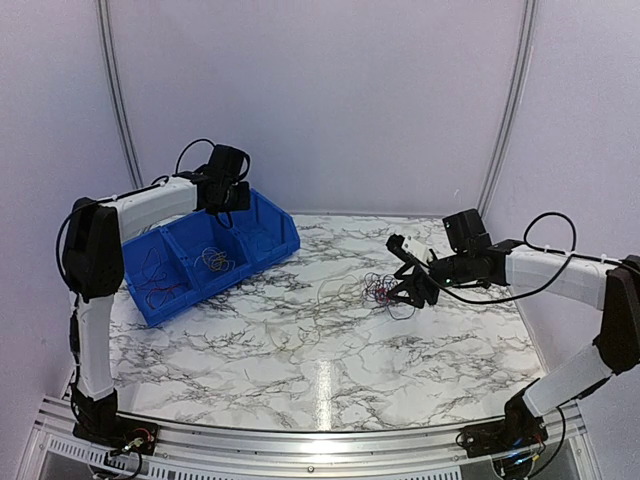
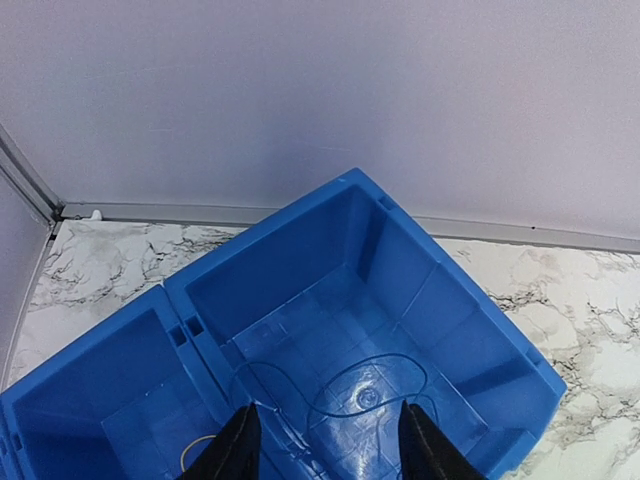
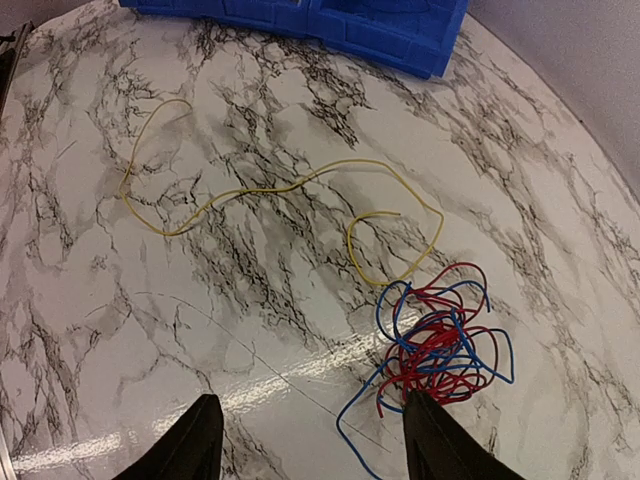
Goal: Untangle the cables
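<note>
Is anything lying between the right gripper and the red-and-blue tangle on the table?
Nothing visible does. The right gripper is open, with the red-and-blue tangle below and ahead of its fingers on the bare marble table. The loose yellow wire lies beyond the tangle, out of the path.

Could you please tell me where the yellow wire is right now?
In the right wrist view, the yellow wire lies loose on the table, up and left of the red-and-blue tangle, with the blue bin beyond it.
</note>
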Available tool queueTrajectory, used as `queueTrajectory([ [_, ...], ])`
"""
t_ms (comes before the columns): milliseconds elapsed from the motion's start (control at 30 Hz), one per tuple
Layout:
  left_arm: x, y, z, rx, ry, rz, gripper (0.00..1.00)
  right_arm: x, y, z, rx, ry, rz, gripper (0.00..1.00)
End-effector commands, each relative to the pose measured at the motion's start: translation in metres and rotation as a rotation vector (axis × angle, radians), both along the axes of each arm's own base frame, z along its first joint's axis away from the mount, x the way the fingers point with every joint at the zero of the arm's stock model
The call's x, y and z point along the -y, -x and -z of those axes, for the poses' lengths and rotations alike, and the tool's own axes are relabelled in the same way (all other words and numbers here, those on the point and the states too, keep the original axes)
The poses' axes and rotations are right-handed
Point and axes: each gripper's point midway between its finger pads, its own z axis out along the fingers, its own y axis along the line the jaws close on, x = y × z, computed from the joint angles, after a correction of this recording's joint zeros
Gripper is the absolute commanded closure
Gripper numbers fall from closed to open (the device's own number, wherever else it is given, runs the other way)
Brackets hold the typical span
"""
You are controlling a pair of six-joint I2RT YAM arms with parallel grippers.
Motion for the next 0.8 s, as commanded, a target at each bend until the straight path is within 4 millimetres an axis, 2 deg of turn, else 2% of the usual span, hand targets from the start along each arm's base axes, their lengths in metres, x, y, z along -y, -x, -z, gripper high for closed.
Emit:
queueTrajectory([
  [0, -0.027, 0.007, -0.001, -0.056, 0.053, -0.071, 0.49, 0.0, -0.003, -0.003, 0.013, 0.008, -0.006, 0.38],
  [100, -0.035, 0.004, 0.016, -0.109, 0.097, -0.093, 0.48, 0.0, -0.002, -0.003, 0.012, 0.008, -0.006, 0.38],
  [267, -0.036, 0.001, 0.04, -0.178, 0.18, -0.079, 0.49, 0.0, -0.002, -0.003, 0.015, 0.01, -0.007, 0.38],
  [767, -0.02, -0.012, 0.067, -0.221, 0.261, -0.03, 0.59, 0.001, -0.004, 0.0, 0.013, 0.021, -0.004, 0.38],
])
